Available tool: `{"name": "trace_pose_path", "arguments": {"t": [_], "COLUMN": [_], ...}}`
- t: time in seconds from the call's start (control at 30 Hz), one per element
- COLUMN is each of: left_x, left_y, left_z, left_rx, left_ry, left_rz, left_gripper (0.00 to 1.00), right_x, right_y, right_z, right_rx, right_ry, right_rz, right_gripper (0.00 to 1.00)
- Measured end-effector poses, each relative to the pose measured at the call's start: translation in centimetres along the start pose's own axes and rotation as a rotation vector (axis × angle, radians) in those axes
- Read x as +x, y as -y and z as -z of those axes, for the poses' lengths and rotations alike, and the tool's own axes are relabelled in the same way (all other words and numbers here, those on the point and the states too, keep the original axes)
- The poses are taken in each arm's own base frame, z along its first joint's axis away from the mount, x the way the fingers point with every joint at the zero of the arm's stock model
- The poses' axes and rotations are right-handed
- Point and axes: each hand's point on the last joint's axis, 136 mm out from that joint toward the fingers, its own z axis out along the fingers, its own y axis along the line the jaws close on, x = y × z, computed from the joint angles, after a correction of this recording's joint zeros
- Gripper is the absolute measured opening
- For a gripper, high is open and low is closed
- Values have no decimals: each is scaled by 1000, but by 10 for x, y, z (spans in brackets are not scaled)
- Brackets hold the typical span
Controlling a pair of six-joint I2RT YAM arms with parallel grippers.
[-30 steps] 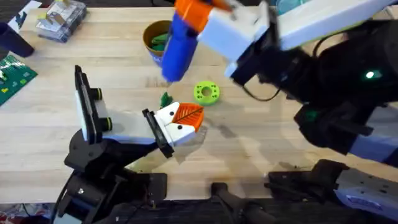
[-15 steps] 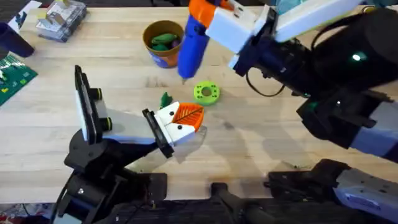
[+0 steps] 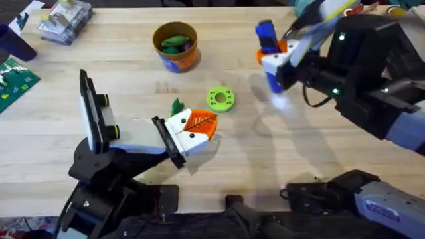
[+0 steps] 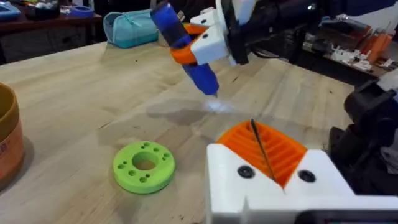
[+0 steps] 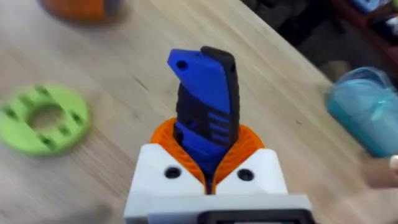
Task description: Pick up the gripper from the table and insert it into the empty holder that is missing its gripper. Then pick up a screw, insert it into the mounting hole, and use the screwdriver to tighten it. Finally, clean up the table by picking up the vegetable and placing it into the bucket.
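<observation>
Right gripper (image 3: 273,61) clenched on the screwdriver (image 3: 267,40), upper right of frame. Left gripper (image 3: 196,129) fingers pressed together, frame centre.

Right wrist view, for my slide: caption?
Right gripper shut on the blue screwdriver, green ring beside.

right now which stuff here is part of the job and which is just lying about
Part of the job:
blue pen-shaped screwdriver, clamped in the right gripper
small dark-green leafy toy vegetable
round orange bucket

Lying about:
lime-green plastic ring with holes
clear plastic box
green circuit board
teal pouch
</observation>
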Motion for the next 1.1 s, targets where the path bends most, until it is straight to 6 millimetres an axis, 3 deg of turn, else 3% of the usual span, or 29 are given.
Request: {"name": "trace_pose_path", "arguments": {"t": [0.13, 0.27, 0.43, 0.57, 0.63, 0.8, 0.93, 1.03, 1.07, 1.1], "left_x": [0, 0, 0, 0, 0, 0, 0, 0, 0, 0], "left_y": [0, 0, 0, 0, 0, 0, 0, 0, 0, 0], "left_z": [0, 0, 0, 0, 0, 0, 0, 0, 0, 0], "left_rx": [0, 0, 0, 0, 0, 0, 0, 0, 0, 0], "left_ry": [0, 0, 0, 0, 0, 0, 0, 0, 0, 0], "left_rz": [0, 0, 0, 0, 0, 0, 0, 1, 0, 0], "left_gripper": [16, 16, 16, 16, 16, 16, 16, 16, 16, 16], "right_x": [35, 67, 103, 132, 141, 139, 134, 126, 123, 123], "right_y": [23, 29, 25, 10, 2, -5, -2, 1, 1, -1], "right_z": [0, -5, -17, -25, -29, -33, -34, -32, -30, -26], "right_rx": [95, 92, 21, -77, -113, -120, -80, -46, -42, -47], "right_ry": [-163, -309, -440, -523, -548, -554, -551, -552, -555, -568], "right_rz": [273, 505, 664, 755, 798, 844, 763, 675, 644, 606], "right_gripper": [24, 24, 24, 24, 24, 37, 452, 864, 955, 985]}}
